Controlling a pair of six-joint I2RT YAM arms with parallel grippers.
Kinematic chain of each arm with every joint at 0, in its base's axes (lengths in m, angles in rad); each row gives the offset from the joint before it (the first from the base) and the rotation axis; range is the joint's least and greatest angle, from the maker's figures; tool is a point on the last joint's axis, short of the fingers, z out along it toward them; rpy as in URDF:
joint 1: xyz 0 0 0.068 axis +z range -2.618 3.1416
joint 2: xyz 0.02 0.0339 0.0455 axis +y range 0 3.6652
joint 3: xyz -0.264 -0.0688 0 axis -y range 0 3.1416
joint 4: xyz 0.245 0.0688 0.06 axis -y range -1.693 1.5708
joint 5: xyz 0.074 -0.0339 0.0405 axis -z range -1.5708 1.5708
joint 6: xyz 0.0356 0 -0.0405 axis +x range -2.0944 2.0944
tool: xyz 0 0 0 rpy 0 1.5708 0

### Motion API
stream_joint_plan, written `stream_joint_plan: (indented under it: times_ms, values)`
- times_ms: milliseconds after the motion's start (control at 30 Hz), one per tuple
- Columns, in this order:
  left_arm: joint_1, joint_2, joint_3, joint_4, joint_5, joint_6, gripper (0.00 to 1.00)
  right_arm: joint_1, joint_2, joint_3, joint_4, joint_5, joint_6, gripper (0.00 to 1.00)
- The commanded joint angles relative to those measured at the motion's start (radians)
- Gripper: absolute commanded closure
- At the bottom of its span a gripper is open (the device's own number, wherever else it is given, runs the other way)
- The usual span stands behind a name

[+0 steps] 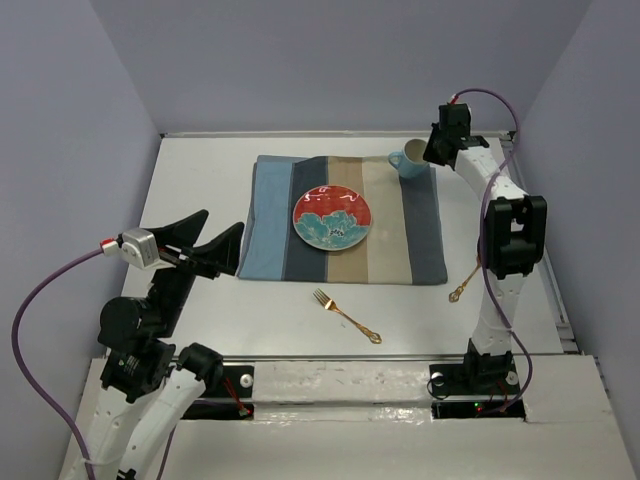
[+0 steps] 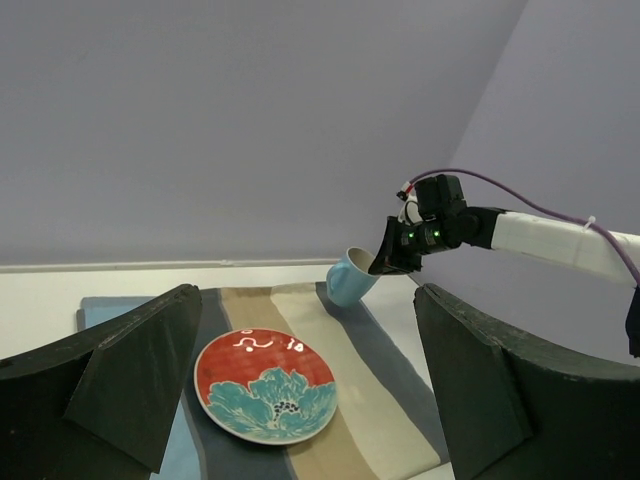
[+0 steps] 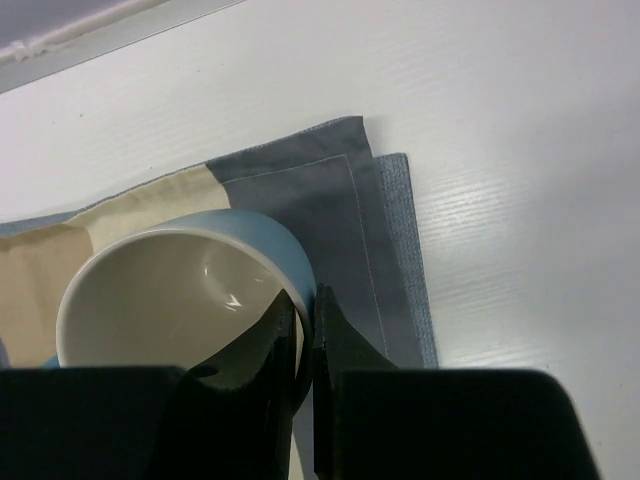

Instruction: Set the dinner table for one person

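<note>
The white dinner table (image 1: 200,180) carries a striped placemat (image 1: 410,240) with a red and teal plate (image 1: 333,218) in its middle. My right gripper (image 3: 306,318) is shut on the rim of a light blue mug (image 3: 180,290), one finger inside and one outside, holding it tilted at the mat's far right corner (image 1: 408,160). The mug also shows in the left wrist view (image 2: 352,278). My left gripper (image 1: 215,243) is open and empty, raised at the mat's left side. A copper fork (image 1: 345,314) lies in front of the mat. A copper utensil (image 1: 463,285) lies half hidden behind the right arm.
Grey walls close the table on three sides. A metal rail (image 1: 330,358) runs along the near edge by the arm bases. Bare white tabletop lies to the right of the mat (image 3: 520,180).
</note>
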Motion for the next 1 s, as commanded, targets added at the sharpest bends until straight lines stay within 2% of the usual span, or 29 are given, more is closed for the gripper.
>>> stream_joint_plan:
  times_ms: [0,467,533,567,633,667,733,900,967]
  values:
    - [-0.006,-0.003,0.006,0.039,0.0,0.01,0.01,-0.008,0.015,0.133,-0.01,0.007,-0.035,1.0]
    - [-0.006,0.028,0.005,0.039,-0.002,0.011,0.01,-0.035,0.13,0.181,-0.036,-0.005,-0.035,1.0]
    - [-0.006,0.029,0.005,0.039,-0.003,0.01,0.01,-0.035,0.132,0.196,-0.045,-0.003,-0.038,0.93]
    - [-0.006,0.031,0.005,0.039,0.001,0.01,0.01,-0.035,0.129,0.201,-0.054,-0.008,-0.041,0.83]
    - [-0.006,0.032,0.005,0.039,0.001,0.008,0.01,-0.035,0.117,0.211,-0.069,-0.034,-0.047,0.7]
    - [-0.005,0.031,0.005,0.039,0.001,0.01,0.01,-0.035,0.111,0.231,-0.092,-0.042,-0.049,0.6]
    - [-0.005,0.029,0.005,0.039,0.001,0.01,0.01,-0.035,0.092,0.239,-0.106,-0.063,-0.05,0.52]
    - [0.0,0.031,0.003,0.039,0.001,0.007,0.01,-0.035,-0.04,0.172,-0.109,-0.117,-0.038,0.47]
    - [0.001,0.029,0.003,0.039,0.0,0.007,0.01,0.006,-0.131,0.071,-0.096,-0.163,-0.033,0.47]
